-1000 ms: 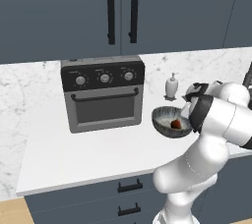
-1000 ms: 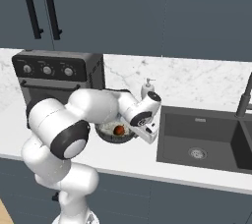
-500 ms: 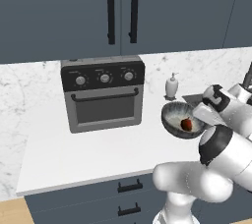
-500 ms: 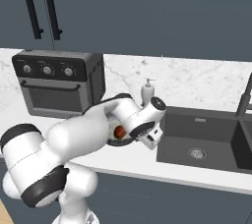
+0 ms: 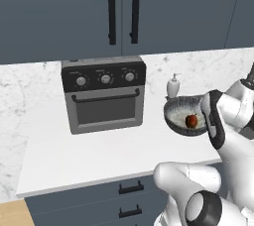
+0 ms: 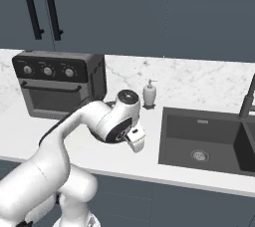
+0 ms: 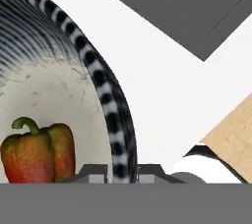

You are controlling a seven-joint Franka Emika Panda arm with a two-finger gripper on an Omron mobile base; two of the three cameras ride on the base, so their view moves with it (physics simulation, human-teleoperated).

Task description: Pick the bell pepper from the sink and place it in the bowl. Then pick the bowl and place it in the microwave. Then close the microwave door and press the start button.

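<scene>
Dark slate-blue upper cabinets (image 5: pixel 64 12) with two long black vertical handles (image 5: pixel 122 10) fill the wall above a white marble-veined backsplash (image 6: pixel 199 81). White countertop (image 5: pixel 74 160) carries a silver three-knob countertop oven (image 5: pixel 104 98) against the backsplash; a small white soap dispenser (image 6: pixel 149 93) stands just beside it. Dark blue lower drawers (image 5: pixel 99 205) with short black pulls sit under the counter edge. Light wood floor (image 5: pixel 10 215) at lower left. Even, flat light
</scene>
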